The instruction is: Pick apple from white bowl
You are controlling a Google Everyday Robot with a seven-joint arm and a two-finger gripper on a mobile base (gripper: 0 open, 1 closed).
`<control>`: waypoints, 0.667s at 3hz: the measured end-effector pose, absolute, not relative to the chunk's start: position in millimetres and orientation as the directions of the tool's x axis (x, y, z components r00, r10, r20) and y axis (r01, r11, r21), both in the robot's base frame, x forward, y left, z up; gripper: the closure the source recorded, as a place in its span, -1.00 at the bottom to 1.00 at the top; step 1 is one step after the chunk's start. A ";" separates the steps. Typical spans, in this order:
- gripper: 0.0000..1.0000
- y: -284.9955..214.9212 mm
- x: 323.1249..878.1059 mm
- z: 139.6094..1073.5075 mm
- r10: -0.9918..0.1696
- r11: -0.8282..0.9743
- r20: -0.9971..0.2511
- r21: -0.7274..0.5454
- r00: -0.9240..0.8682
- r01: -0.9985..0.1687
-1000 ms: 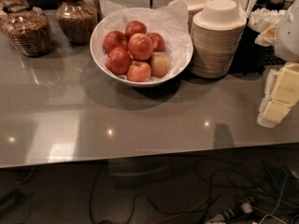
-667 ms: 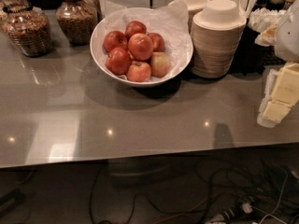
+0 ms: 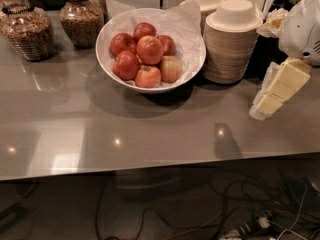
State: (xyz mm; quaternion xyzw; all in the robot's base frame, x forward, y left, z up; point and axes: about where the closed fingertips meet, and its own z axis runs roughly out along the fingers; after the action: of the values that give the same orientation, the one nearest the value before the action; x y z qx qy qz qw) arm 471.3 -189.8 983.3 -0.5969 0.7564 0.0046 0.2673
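Observation:
The white bowl [image 3: 112, 69], wide and lined with crinkled white paper, stands on the grey counter at the upper middle. It holds several red apples [image 3: 149, 49], with a paler one [image 3: 170, 68] at the right. My gripper [image 3: 276, 90] hangs at the right edge of the view above the counter, well to the right of the bowl. Its cream fingers [image 3: 285, 80] point down and to the left, and nothing is seen in them.
Tall stacks of cream disposable bowls [image 3: 231, 41] stand right of the white bowl, between it and the gripper. Two glass jars of brown food [image 3: 30, 31] [image 3: 81, 19] stand at the back left. The grey counter [image 3: 150, 129] ends near the front; cables lie on the floor below.

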 end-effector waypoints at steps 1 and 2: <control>-1.00 -167.6 497.4 988.5 -0.859 0.303 -0.503 -0.343 -0.099 -0.889; -1.00 -140.0 530.8 993.2 -0.816 0.314 -0.576 -0.368 -0.050 -0.875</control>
State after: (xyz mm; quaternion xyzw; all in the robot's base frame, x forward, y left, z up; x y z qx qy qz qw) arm 530.8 -140.0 993.2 -0.5844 0.7235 0.0409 0.3653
